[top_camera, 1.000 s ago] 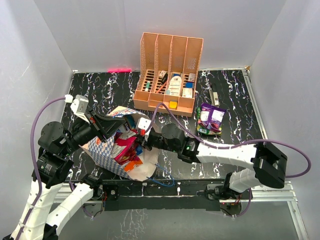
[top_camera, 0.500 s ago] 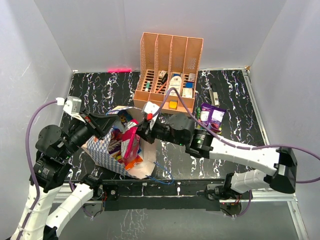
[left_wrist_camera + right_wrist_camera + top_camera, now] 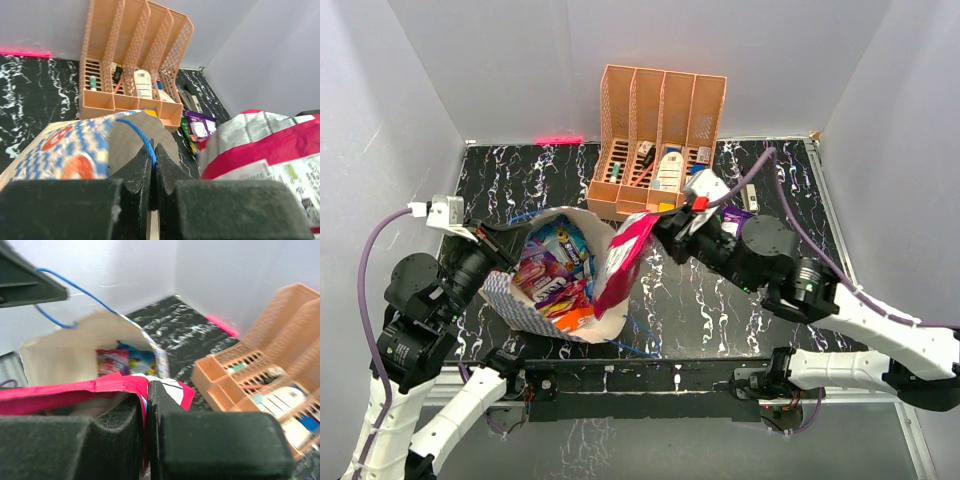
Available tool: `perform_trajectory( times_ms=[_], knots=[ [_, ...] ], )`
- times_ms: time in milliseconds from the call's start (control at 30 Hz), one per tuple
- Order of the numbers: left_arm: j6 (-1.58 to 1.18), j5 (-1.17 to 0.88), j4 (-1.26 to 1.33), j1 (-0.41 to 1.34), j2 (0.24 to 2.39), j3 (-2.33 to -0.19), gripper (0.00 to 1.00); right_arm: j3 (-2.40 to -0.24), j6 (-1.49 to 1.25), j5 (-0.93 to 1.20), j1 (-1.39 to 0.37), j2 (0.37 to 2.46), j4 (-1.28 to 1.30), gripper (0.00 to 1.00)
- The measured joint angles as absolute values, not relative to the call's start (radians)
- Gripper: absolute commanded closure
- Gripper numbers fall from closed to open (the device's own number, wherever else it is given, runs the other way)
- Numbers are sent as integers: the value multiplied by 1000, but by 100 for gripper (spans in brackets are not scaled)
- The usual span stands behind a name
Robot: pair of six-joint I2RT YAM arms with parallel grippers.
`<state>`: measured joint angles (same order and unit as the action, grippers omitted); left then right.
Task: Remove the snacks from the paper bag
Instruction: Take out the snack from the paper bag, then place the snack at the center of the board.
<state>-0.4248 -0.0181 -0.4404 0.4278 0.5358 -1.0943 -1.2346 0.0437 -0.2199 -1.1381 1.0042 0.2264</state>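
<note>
A pink packet point(image 3: 620, 262) is pinched tight by the right gripper point(image 3: 662, 222) and hangs just below it. The bag point(image 3: 515, 298) is held open by its string point(image 3: 143, 139), pinched in the left gripper point(image 3: 153, 167). More snacks point(image 3: 552, 275) are seen inside.

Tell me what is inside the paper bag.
Inside the paper bag lie several snack packets, blue, purple, red and orange. Whatever lies under them, and the bag's floor, is covered.

Pale grey walls point(image 3: 500, 60); black marbled tabletop point(image 3: 520, 175); red glow point(image 3: 558, 140) at back.
</note>
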Motion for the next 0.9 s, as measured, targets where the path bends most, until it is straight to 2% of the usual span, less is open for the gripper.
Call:
perform_trajectory(
  times_ms=[233,467,700,900],
  knots=[
    [-423,97,-488,428,535,-1110,100,-1227,109,-527,-1138,919,339,93],
    [-423,147,-504,428,525,-1110,100,-1056,127,-733,-1132,867,353,93],
    [-422,150,-505,428,524,-1110,100,-871,128,-657,-1055,968,321,93],
    [-419,150,-507,428,524,-1113,100,-861,127,-408,-822,1075,172,93]
  ],
)
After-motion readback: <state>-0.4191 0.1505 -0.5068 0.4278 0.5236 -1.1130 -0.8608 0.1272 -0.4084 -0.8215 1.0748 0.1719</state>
